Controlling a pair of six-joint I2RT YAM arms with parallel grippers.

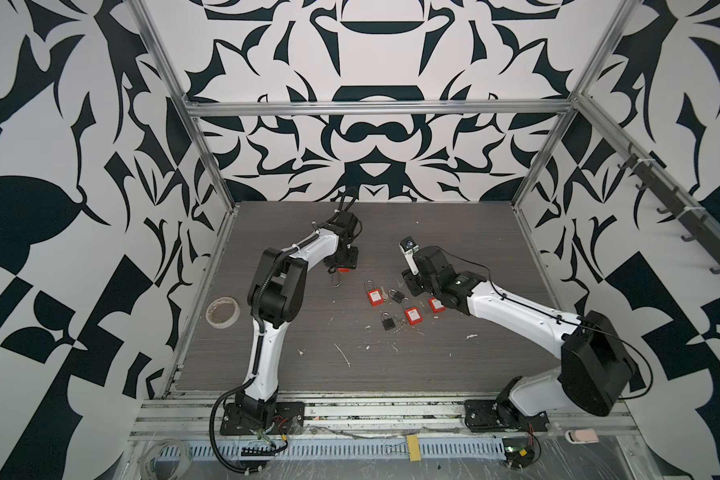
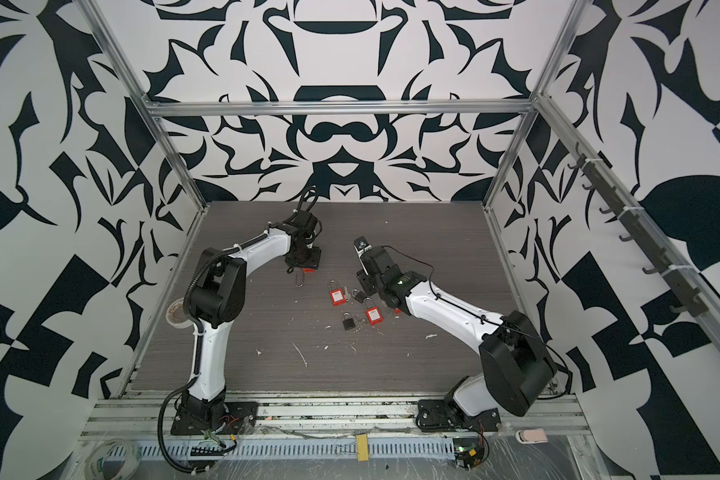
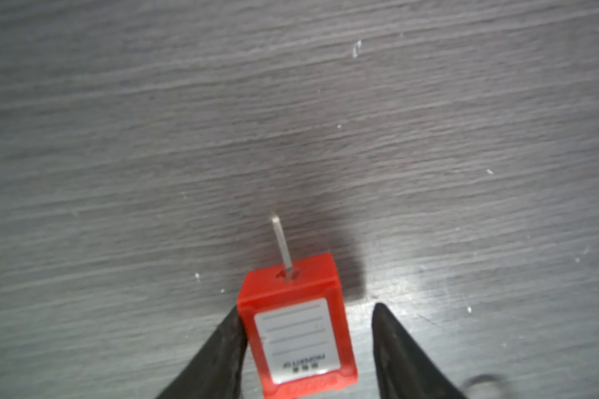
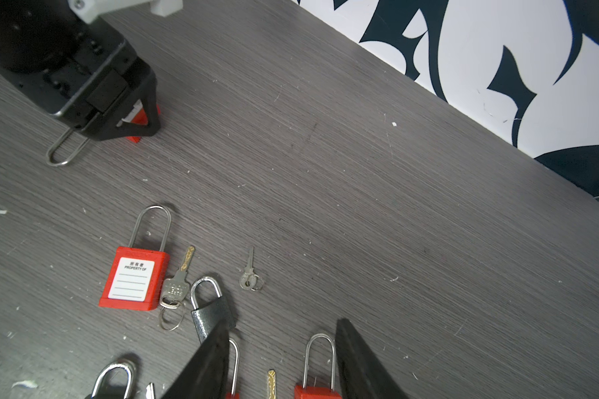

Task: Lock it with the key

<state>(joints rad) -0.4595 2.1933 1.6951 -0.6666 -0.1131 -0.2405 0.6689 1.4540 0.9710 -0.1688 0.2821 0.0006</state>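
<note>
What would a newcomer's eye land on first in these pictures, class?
A red padlock with a key sticking out of its base sits between the open fingers of the left pincer, left of centre on the table. Near the middle lie scattered padlocks and keys, the right pincer open and empty above them.

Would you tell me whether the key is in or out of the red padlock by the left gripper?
In: the left wrist view shows the key projecting from the keyhole in the red padlock's end face.
</note>
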